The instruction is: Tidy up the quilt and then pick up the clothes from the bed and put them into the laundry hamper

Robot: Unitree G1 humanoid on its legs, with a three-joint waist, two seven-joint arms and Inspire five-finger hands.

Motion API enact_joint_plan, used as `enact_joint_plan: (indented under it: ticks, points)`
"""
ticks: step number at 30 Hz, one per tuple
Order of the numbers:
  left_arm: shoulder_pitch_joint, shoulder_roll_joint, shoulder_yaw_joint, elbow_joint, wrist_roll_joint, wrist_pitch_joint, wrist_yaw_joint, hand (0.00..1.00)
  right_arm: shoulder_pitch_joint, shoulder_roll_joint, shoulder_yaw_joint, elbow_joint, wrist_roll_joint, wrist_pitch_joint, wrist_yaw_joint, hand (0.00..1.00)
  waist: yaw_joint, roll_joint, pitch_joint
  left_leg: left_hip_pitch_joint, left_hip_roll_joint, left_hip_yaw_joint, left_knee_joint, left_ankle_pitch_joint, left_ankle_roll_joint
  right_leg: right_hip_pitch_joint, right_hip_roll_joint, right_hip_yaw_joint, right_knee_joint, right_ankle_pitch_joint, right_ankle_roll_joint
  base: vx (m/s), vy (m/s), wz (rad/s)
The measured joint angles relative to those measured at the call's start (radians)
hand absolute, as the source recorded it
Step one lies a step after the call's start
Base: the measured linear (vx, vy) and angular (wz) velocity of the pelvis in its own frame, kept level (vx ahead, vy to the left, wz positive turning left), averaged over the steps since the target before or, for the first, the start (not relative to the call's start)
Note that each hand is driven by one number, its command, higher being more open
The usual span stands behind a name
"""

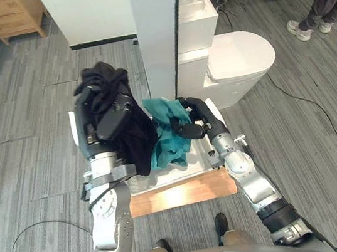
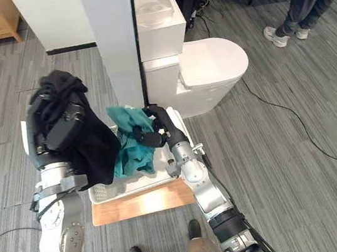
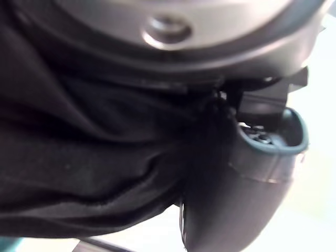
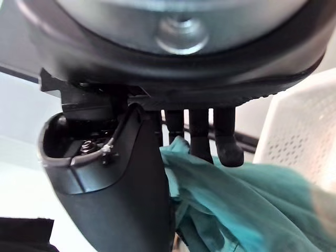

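Left hand (image 1: 111, 118) raised above hamper (image 1: 170, 178), black garment (image 1: 135, 138) draped over it; grip cannot be told. Right hand (image 1: 188, 122) pinches teal garment (image 1: 170, 145) over hamper. Lower both inside rim before release; keep cloth off edge.

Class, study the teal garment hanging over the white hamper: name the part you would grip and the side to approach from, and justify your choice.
Grip the bunched upper fold of the teal garment, coming from the robot's right, as the right hand does. The cloth gathers thick there, its tail hangs limp toward the hamper, and the black garment crowds its left side.
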Motion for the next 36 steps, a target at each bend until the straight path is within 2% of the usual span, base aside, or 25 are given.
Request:
enact_joint_plan:
  ticks: [1,2,3,4,5,8,9,10,11,12,13,15,16,17,18,19,20,25,28,29,30,31,32,36]
  points:
    - [0.0,0.001,-0.021,0.007,0.0,0.002,-0.001,0.0,0.019,-0.001,-0.002,0.003,-0.004,0.004,-0.002,1.0,-0.002,-0.003,0.001,-0.005,0.011,0.005,0.047,-0.012,-0.018,0.011,-0.001,0.008,0.0,0.001,-0.001,0.08,-0.021,-0.16]
    - [-0.001,0.003,-0.026,0.006,0.005,0.002,-0.015,0.0,0.028,-0.001,-0.005,0.005,-0.005,0.007,-0.01,1.0,-0.004,-0.023,0.014,-0.047,0.01,0.004,0.13,-0.055,-0.036,0.026,-0.027,0.025,0.001,0.0,-0.003,0.05,0.002,-0.12]
    - [-0.001,0.002,-0.029,0.005,0.014,0.002,-0.022,0.0,0.031,-0.002,-0.008,0.006,-0.005,0.006,-0.013,1.0,-0.004,-0.023,0.014,-0.052,0.0,0.003,0.076,-0.061,-0.042,0.027,-0.035,0.029,0.0,0.0,-0.003,0.02,0.008,-0.12]
    - [0.001,0.002,-0.04,0.003,0.04,0.002,-0.032,0.0,0.033,-0.003,-0.015,0.014,-0.017,0.007,-0.023,1.0,0.002,-0.014,0.013,-0.024,-0.022,0.008,-0.092,0.068,-0.013,0.028,-0.037,0.03,0.0,-0.001,-0.001,0.02,0.017,-0.22]
    - [0.02,0.001,-0.045,-0.004,0.04,0.002,-0.035,0.0,0.038,0.001,-0.008,0.019,-0.044,0.008,-0.023,1.0,0.0,-0.009,0.008,0.02,-0.037,0.022,-0.149,0.091,-0.011,0.034,-0.038,0.023,0.005,0.0,0.002,0.04,0.026,-0.14]
    - [0.024,0.007,-0.055,-0.005,0.042,0.002,-0.032,0.0,0.049,0.023,0.006,0.016,-0.091,0.007,-0.022,1.0,-0.001,-0.009,0.008,0.031,-0.037,0.013,-0.141,0.085,-0.001,0.029,-0.039,0.019,0.055,0.002,0.004,0.06,0.03,0.08]
    - [0.024,0.002,-0.064,-0.007,0.044,0.002,-0.026,0.0,0.045,0.026,0.015,0.014,-0.118,0.007,-0.022,1.0,-0.001,0.006,0.015,0.036,-0.016,0.001,-0.128,0.08,0.008,-0.01,-0.023,0.021,0.128,-0.03,0.011,0.06,-0.001,0.14]
    - [0.028,-0.006,-0.077,-0.011,0.043,0.001,-0.015,0.0,0.046,0.028,0.024,0.009,-0.12,0.007,-0.022,1.0,-0.002,0.016,0.015,0.04,-0.004,-0.007,-0.128,0.077,0.012,-0.017,-0.008,0.026,0.134,-0.05,0.008,0.02,-0.011,0.19]
    - [0.031,-0.009,-0.101,-0.022,0.044,0.001,-0.01,0.0,0.053,0.029,0.039,-0.008,-0.122,0.007,-0.021,1.0,-0.003,0.009,0.011,0.041,-0.006,-0.005,-0.128,0.076,0.011,-0.014,0.004,0.027,0.089,-0.041,0.014,-0.02,-0.01,0.3]
    - [0.025,0.019,-0.117,-0.026,0.046,-0.001,-0.019,0.0,0.056,0.03,0.049,-0.04,-0.139,0.007,-0.021,1.0,-0.003,-0.011,-0.001,0.042,-0.023,-0.006,-0.127,0.059,0.005,-0.018,0.01,0.026,0.045,0.014,0.017,0.05,-0.085,0.18]
    - [0.018,0.04,-0.104,0.001,0.064,-0.006,-0.041,0.0,0.051,0.022,0.049,-0.086,-0.154,0.005,-0.018,1.0,0.005,-0.006,-0.002,0.055,-0.024,0.004,-0.121,0.043,-0.005,0.001,0.007,0.009,0.03,-0.005,0.003,0.06,-0.085,-0.03]
    - [0.02,0.063,-0.071,0.037,0.063,-0.002,-0.042,0.0,0.046,0.018,0.048,-0.169,-0.154,0.003,-0.02,1.0,-0.003,0.015,-0.006,0.064,-0.012,0.031,-0.093,0.02,-0.016,0.007,0.013,0.039,0.024,-0.003,0.004,0.11,-0.055,-0.5]
    - [0.02,0.063,-0.05,0.066,0.063,0.004,-0.039,0.0,0.046,0.014,0.045,-0.21,-0.154,-0.003,-0.024,1.0,-0.006,0.013,-0.008,0.063,-0.002,0.055,-0.035,-0.006,-0.026,0.015,0.013,0.062,0.024,-0.002,0.002,0.11,-0.014,-0.63]
    - [0.019,0.072,-0.032,0.085,0.063,0.008,-0.039,0.0,0.046,0.011,0.039,-0.228,-0.154,-0.011,-0.029,1.0,-0.006,-0.004,-0.003,0.033,0.005,0.06,0.071,-0.034,-0.021,0.026,0.0,0.079,0.024,0.0,-0.001,0.05,-0.006,-0.5]
    - [0.02,0.07,-0.034,0.109,0.064,0.015,-0.041,0.0,0.047,0.0,0.022,-0.238,-0.154,-0.02,-0.039,1.0,-0.005,-0.023,-0.003,0.012,-0.001,0.062,0.042,-0.06,-0.034,0.036,-0.022,0.093,0.024,0.0,-0.001,0.0,-0.011,-0.24]
    - [0.018,0.069,-0.045,0.116,0.064,0.019,-0.043,0.0,0.044,-0.009,0.006,-0.242,-0.154,-0.023,-0.045,1.0,-0.009,-0.015,-0.007,0.018,-0.007,0.059,-0.045,-0.023,-0.024,0.036,-0.021,0.092,0.024,0.0,0.0,-0.01,-0.014,-0.44]
    - [0.04,0.064,-0.068,0.122,0.067,0.025,-0.049,0.0,0.044,-0.015,-0.01,-0.235,-0.154,-0.016,-0.052,1.0,-0.002,-0.016,-0.015,0.05,-0.021,0.078,-0.096,0.061,-0.014,0.037,-0.023,0.101,0.02,0.006,0.01,0.01,-0.006,-0.34]
    - [0.048,0.07,-0.105,0.15,0.08,0.039,-0.067,0.0,0.052,-0.007,-0.005,-0.238,-0.154,-0.016,-0.044,1.0,-0.023,-0.021,-0.025,0.066,-0.026,0.093,-0.097,0.061,-0.012,0.042,-0.021,0.098,0.026,0.03,0.031,0.03,0.001,-0.09]
    - [0.043,0.067,-0.122,0.216,0.086,0.041,-0.082,0.0,0.049,-0.015,-0.011,-0.24,-0.154,-0.016,-0.044,1.0,-0.027,-0.012,-0.025,0.066,-0.003,0.087,-0.101,0.061,-0.012,0.011,0.001,0.103,0.097,0.029,0.031,0.01,-0.034,0.08]
    - [0.044,0.065,-0.125,0.245,0.086,0.042,-0.081,0.0,0.049,-0.018,-0.011,-0.24,-0.154,-0.016,-0.044,1.0,-0.026,-0.002,-0.022,0.071,0.011,0.087,-0.1,0.062,-0.011,-0.017,0.015,0.105,0.148,0.026,0.03,-0.02,-0.05,-0.09]
    - [0.046,0.066,-0.127,0.267,0.086,0.043,-0.082,0.0,0.051,-0.017,-0.011,-0.24,-0.153,-0.016,-0.043,1.0,-0.028,0.006,-0.02,0.078,0.02,0.087,-0.101,0.062,-0.009,-0.034,0.026,0.108,0.159,-0.024,0.022,-0.06,-0.045,-0.06]
    - [0.052,0.073,-0.13,0.307,0.086,0.046,-0.084,0.0,0.06,-0.008,-0.01,-0.246,-0.152,-0.016,-0.044,1.0,-0.034,-0.01,-0.03,0.081,0.008,0.094,-0.101,0.063,-0.009,-0.031,0.029,0.115,0.111,-0.005,0.027,-0.09,-0.066,-0.04]
    - [0.065,0.069,-0.139,0.343,0.09,0.047,-0.092,0.0,0.066,-0.009,-0.009,-0.262,-0.151,-0.017,-0.043,1.0,-0.034,-0.028,-0.043,0.081,-0.011,0.1,-0.102,0.055,-0.013,-0.028,0.019,0.103,0.085,0.022,0.014,-0.08,-0.085,-0.11]
    - [0.112,0.07,-0.219,0.441,0.172,0.067,-0.131,0.0,0.086,-0.017,-0.011,-0.31,-0.147,-0.02,-0.043,1.0,-0.027,-0.015,-0.052,0.083,-0.014,0.137,-0.098,0.038,-0.025,-0.007,0.015,0.134,0.006,0.031,0.02,-0.08,-0.072,-0.35]
